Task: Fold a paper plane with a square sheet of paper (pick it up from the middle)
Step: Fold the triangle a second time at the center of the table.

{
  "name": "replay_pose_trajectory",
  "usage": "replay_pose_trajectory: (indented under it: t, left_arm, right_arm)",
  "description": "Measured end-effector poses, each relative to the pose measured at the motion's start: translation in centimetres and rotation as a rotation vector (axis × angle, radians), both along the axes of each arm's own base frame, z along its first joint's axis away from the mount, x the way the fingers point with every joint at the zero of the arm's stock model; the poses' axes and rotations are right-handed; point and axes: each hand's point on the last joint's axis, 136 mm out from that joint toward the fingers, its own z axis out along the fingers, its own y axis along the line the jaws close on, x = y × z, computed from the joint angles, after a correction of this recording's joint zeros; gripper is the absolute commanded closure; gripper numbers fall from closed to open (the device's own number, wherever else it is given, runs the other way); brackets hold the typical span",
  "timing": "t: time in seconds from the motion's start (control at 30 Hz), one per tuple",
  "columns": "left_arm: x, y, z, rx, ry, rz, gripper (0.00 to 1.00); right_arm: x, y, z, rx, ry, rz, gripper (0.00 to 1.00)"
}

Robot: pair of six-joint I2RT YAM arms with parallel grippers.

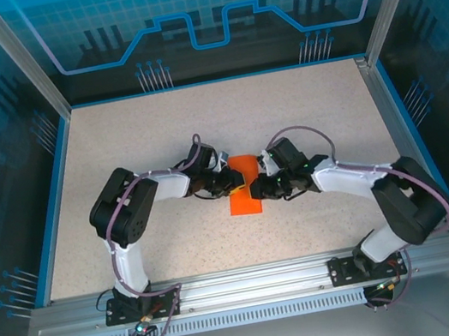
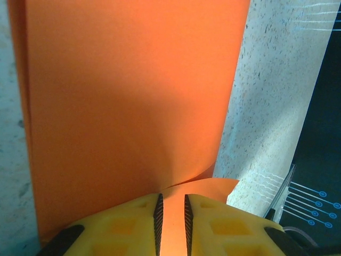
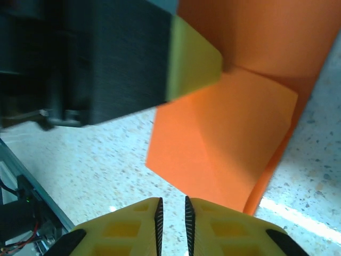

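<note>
The square sheet of paper (image 1: pixel 244 192) is bright orange and lies folded into a narrow oblong at the table's middle. A paper plane as such is out of view. My left gripper (image 1: pixel 232 180) comes in from the left with its tips on the sheet. In the left wrist view the sheet (image 2: pixel 133 96) runs under the left gripper (image 2: pixel 172 198), whose jaws stand a narrow gap apart with orange showing between them. In the right wrist view a turned-up flap of the sheet (image 3: pixel 224 133) lies just ahead of my right gripper (image 3: pixel 172 201). That gripper is narrowly open over bare table, and the left gripper's yellow finger (image 3: pixel 193 58) presses the sheet.
The speckled table (image 1: pixel 158 136) has blue side rails and a metal rail along the near edge (image 1: pixel 245 282). Dark printed panels stand at the back and sides. Both arms meet at the centre, gripper to gripper.
</note>
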Motion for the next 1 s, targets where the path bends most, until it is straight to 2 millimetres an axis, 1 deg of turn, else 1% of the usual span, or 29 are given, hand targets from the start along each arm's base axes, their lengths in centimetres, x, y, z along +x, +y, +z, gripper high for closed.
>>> replay_pose_trajectory:
  t: [0.07,0.13,0.43,0.6,0.7,1.0]
  left_arm:
    - [0.0,0.0,0.0,-0.001,-0.001,0.000,0.77]
    - [0.0,0.0,0.0,-0.002,-0.002,-0.001,0.77]
    - [0.0,-0.1,0.1,-0.004,-0.005,-0.005,0.75]
    - [0.0,-0.1,0.1,-0.004,-0.005,-0.005,0.76]
    - [0.0,0.0,0.0,-0.002,-0.004,-0.003,0.79]
    - [0.2,0.1,-0.2,0.009,-0.003,0.009,0.83]
  right_arm:
    - [0.1,0.1,0.6,0.010,-0.017,0.000,0.84]
    - [0.2,0.2,0.3,0.003,-0.003,-0.002,0.86]
    - [-0.5,1.5,-3.4,-0.038,0.104,0.033,0.88]
    - [-0.6,1.3,-5.2,-0.071,0.138,0.031,0.88]
    - [-0.7,1.1,-6.1,-0.086,0.158,0.035,0.88]
    - [-0.8,1.0,-6.0,-0.041,0.148,0.037,0.85]
